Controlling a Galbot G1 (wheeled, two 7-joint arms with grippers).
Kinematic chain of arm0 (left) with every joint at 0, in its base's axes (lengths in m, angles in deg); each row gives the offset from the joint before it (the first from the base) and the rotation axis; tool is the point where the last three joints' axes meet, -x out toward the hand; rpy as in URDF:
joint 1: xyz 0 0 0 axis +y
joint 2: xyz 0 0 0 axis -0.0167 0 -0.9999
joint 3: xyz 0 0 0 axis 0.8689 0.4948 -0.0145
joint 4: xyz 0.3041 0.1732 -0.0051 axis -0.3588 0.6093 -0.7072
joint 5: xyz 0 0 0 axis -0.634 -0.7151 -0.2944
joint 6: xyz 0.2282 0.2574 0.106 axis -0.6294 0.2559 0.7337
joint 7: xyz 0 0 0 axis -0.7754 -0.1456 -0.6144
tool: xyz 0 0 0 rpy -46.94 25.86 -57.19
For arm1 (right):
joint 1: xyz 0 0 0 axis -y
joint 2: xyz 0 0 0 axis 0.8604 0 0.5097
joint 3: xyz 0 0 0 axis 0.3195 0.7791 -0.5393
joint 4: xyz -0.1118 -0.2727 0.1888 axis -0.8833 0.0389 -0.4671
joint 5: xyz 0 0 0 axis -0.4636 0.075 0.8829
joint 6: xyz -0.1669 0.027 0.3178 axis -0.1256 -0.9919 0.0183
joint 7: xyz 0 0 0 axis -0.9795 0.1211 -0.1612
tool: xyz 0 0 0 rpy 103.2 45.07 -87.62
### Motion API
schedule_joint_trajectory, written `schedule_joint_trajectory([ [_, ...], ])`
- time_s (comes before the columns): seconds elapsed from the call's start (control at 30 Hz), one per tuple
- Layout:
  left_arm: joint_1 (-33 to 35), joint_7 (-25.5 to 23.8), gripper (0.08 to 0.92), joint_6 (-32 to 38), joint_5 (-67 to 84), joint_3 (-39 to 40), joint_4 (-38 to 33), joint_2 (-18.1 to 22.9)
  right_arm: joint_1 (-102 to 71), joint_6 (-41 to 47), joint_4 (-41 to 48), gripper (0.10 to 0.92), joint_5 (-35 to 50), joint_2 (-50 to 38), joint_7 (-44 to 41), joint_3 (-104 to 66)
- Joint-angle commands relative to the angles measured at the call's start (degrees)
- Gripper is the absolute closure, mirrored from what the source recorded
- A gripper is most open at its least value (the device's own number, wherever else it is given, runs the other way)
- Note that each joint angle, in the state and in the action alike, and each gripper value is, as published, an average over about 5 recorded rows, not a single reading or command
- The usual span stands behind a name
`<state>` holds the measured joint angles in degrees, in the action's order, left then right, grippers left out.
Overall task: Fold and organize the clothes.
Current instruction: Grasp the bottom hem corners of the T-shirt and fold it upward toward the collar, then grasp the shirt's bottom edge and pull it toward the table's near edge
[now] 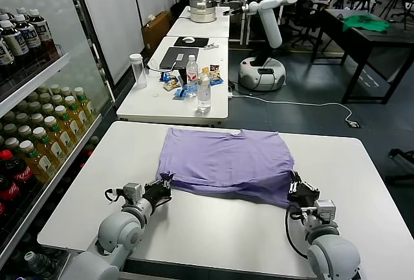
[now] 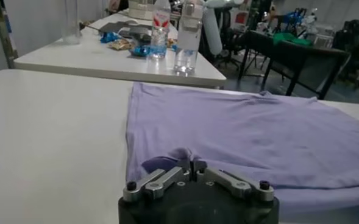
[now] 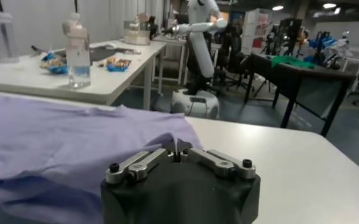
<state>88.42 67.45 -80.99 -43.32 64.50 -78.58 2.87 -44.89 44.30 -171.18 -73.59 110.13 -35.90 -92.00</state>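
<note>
The lavender T-shirt lies spread on the white table, its near part doubled over. My left gripper is shut on the shirt's near left corner; in the left wrist view a bunched fold of the T-shirt rises between the closed jaws. My right gripper is shut on the near right corner; in the right wrist view the T-shirt is pinched between the closed jaws. The printed graphic is hidden.
Behind the table stands another white table with water bottles, a clear cup, snacks and a laptop. A drinks shelf lines the left. A white robot and a dark table with green cloth stand far back.
</note>
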Motion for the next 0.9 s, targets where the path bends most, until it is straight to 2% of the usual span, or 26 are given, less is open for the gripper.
schedule_joint_trajectory([
  [0.03, 1.8, 0.8, 0.743, 0.2, -0.6, -0.8, -1.3, 0.7, -1.3, -1.7, 0.0, 0.679, -3.1, 0.0, -1.1, -0.4],
  [0.3, 4.9, 2.0, 0.510, 1.3, -1.4, -1.7, -2.1, 1.0, -7.8, -1.3, -2.1, 0.463, -1.2, 0.9, -0.3, -4.6],
  [0.6, 1.0, 4.0, 0.253, 1.6, -1.8, 0.1, 2.4, 2.1, -9.5, 3.7, -0.3, 0.226, 3.7, 2.0, 0.8, -5.5],
  [0.7, -0.1, 4.8, 0.195, 1.7, -1.8, 0.7, 3.3, 2.2, -8.9, 5.3, 0.6, 0.206, 5.8, 2.3, 1.0, -5.0],
  [0.8, -1.0, 6.1, 0.180, 2.1, -2.3, 1.0, 4.5, 2.4, -8.2, 6.0, 1.3, 0.208, 7.2, 2.6, 1.0, -4.6],
  [0.9, -1.2, 7.2, 0.186, 2.8, -3.0, 1.1, 5.2, 2.4, -7.9, 6.0, 1.7, 0.258, 7.6, 2.8, 0.9, -4.1],
])
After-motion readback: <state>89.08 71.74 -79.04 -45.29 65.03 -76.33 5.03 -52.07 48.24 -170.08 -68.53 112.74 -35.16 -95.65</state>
